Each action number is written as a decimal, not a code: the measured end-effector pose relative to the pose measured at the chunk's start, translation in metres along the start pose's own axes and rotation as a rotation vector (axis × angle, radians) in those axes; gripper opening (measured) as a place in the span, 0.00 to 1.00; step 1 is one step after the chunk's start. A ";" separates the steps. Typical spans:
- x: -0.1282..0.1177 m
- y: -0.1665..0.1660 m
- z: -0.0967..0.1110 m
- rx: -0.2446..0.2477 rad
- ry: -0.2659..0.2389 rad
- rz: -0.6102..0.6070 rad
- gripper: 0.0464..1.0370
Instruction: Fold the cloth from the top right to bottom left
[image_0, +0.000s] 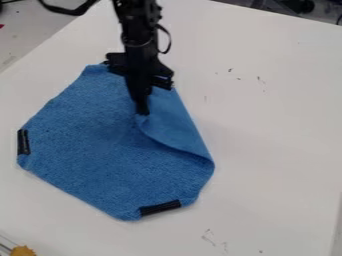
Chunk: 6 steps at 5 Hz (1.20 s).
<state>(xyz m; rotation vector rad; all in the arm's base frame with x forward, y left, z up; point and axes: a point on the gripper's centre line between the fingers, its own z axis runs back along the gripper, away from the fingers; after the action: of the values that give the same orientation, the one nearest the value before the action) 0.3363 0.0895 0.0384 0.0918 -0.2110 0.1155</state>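
The gripper (142, 109) hangs over the upper middle of the blue cloth (87, 135), its fingers shut on the cloth's turned-over corner. That corner comes from the upper right side and lies inward over the cloth. The smoother flap (170, 120) spreads to the right of the fingers, with a curved fold running down to the right edge. The left and bottom parts of the cloth lie flat. The arm covers part of the cloth's top edge.
Black strips sit on the cloth's left corner (24, 142) and bottom corner (160, 207). The white table (274, 130) extends around the cloth. A yellow-orange object (23, 251) is at the bottom left edge. Dark items lie beyond the table at the top right.
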 end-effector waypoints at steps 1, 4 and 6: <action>-0.018 0.019 -0.006 0.000 0.024 0.051 0.01; -0.035 0.035 -0.004 0.005 -0.016 0.067 0.19; -0.027 0.044 0.006 0.038 0.019 0.018 0.76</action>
<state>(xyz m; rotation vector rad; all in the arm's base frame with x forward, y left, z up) 0.3034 0.1295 0.0417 0.1269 -0.1909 0.1387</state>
